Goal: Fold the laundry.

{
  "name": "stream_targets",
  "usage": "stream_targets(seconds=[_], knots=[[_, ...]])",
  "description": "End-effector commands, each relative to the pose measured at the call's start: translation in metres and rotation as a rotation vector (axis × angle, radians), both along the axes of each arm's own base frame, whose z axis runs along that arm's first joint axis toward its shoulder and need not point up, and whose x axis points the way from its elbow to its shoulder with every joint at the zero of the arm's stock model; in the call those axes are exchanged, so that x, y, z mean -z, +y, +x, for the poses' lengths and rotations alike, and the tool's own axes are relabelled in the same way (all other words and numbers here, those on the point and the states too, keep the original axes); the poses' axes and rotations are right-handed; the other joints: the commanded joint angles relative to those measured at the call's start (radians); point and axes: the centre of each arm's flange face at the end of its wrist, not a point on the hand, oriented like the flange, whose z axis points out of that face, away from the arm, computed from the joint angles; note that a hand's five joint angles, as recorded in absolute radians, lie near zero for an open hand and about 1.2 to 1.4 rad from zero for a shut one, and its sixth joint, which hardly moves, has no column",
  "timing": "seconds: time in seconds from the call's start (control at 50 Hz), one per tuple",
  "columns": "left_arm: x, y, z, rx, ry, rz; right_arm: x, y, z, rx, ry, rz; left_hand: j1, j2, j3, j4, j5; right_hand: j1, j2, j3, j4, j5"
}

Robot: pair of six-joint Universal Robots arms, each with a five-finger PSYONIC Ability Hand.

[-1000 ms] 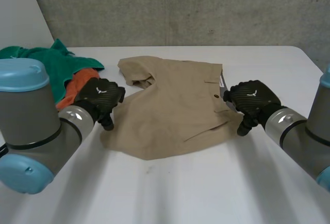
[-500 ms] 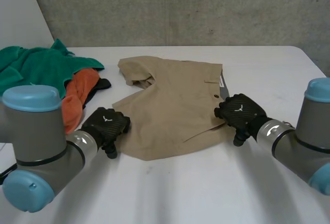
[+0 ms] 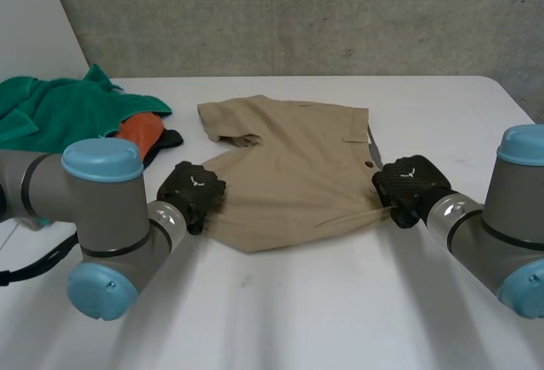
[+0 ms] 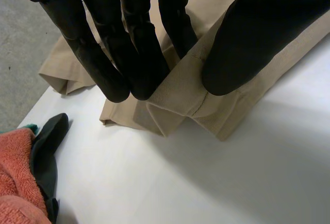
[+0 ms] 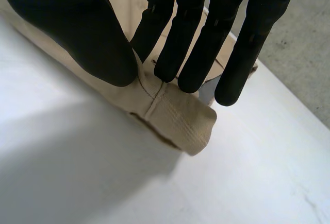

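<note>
A pair of tan shorts lies spread in the middle of the white table. My left hand is at the shorts' near left corner. In the left wrist view its fingers and thumb pinch a bunched fold of the tan cloth. My right hand is at the near right corner. In the right wrist view the fingers and thumb pinch the tan waistband edge, which folds over just past the fingertips.
A pile of laundry sits at the table's far left: a green cloth, an orange towel and a dark item. The orange towel and dark item lie beside my left hand. A concrete wall stands behind the table.
Both hands have moved down onto the shorts' near corners and closed on the cloth. The shorts' near edge is now held between them.
</note>
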Motion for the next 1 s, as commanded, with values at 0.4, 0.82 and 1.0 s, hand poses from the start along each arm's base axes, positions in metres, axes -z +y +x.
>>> stream_targets(seconds=[0.4, 0.82, 1.0], knots=[[-0.044, 0.050, 0.023, 0.053, -0.145, 0.317, -0.033, 0.059, -0.033, -0.107, 0.255, 0.318, 0.233, 0.202, 0.211, 0.204, 0.238, 0.315, 0.218, 0.211, 0.201, 0.215], [-0.105, -0.103, -0.064, 0.035, 0.242, -0.313, -0.033, -0.085, -0.005, 0.138, -0.029, -0.241, 0.233, 0.202, 0.211, 0.204, 0.238, 0.315, 0.218, 0.211, 0.201, 0.215], [-0.074, -0.141, -0.088, 0.017, 0.257, -0.485, -0.003, -0.147, 0.020, 0.125, -0.040, -0.589, 0.233, 0.202, 0.211, 0.204, 0.238, 0.020, -0.077, -0.083, -0.093, -0.079]])
